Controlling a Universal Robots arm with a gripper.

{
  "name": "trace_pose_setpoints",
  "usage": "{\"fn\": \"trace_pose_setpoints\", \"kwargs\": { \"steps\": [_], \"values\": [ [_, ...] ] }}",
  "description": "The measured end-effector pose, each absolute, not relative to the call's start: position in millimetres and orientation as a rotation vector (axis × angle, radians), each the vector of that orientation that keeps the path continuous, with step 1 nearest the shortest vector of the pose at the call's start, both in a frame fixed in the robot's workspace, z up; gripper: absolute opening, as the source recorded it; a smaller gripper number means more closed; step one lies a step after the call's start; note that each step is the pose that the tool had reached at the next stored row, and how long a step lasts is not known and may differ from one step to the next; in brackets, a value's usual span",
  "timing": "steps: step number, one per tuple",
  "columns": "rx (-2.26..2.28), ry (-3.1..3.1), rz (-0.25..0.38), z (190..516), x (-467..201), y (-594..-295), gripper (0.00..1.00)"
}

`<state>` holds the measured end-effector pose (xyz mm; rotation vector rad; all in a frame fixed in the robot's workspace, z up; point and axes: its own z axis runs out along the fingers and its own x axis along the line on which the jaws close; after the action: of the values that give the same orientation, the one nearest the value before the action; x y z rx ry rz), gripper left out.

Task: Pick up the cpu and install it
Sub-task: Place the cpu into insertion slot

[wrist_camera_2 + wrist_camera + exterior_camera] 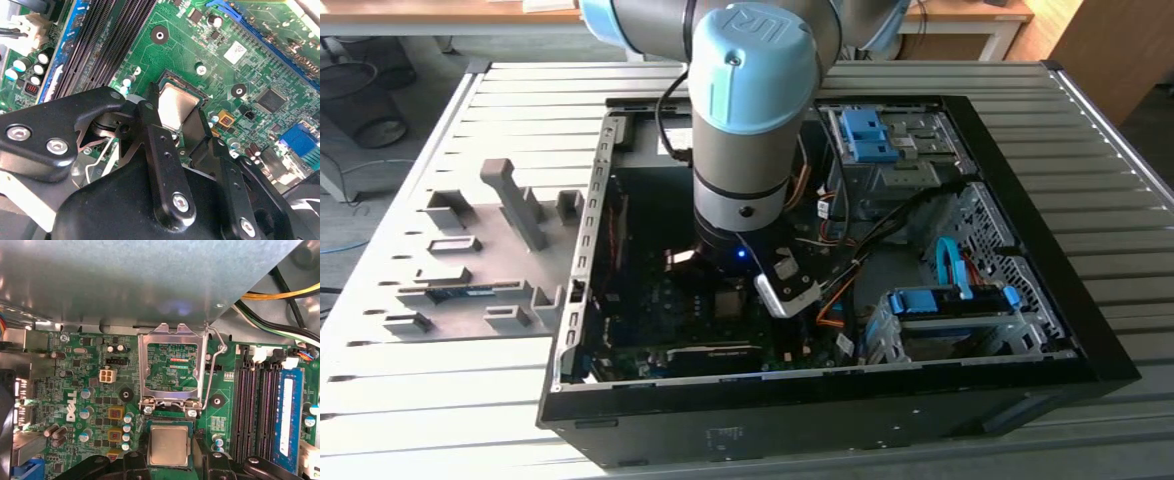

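**Placement stage of the cpu installation.** The grey-and-blue robot arm (747, 120) reaches down into the open black computer case (854, 385), which lies on a slatted metal table (440, 420). In both wrist views the square, silver-capped cpu (177, 102) lies between the two black fingers (155, 130) of the gripper (176, 110). The fingers bear on two opposite edges, so the tool appears clenched on the chip. The cpu is at the socket on the green motherboard (90, 390), about level with the socket's black frame; whether it is fully seated cannot be told. Just beside the socket the hinged steel load plate (145, 365) stands swung open and its thin wire lever (212, 365) is unlatched, so nothing is locked yet. By this evidence pick-up is done and seating is in hand. The next move calls for the chip to lie flat and square in the socket, with no sideways drag, before the grip relaxes.
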<state>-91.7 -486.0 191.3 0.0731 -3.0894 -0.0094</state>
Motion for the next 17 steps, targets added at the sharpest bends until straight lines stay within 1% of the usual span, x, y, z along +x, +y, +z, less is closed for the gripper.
{"fn": "trace_pose_setpoints", "kwargs": {
  "steps": [12, 14, 15, 17],
  "values": [
    [0.073, -3.089, -0.009, 190.2, -91.8, -486.0, 0.46],
    [0.073, -3.089, -0.009, 190.3, -91.8, -486.0, 0.45],
    [0.073, -3.089, -0.009, 190.3, -91.8, -486.0, 0.42],
    [0.073, -3.089, -0.009, 190.1, -91.8, -486.0, 0.41]
  ]
}}
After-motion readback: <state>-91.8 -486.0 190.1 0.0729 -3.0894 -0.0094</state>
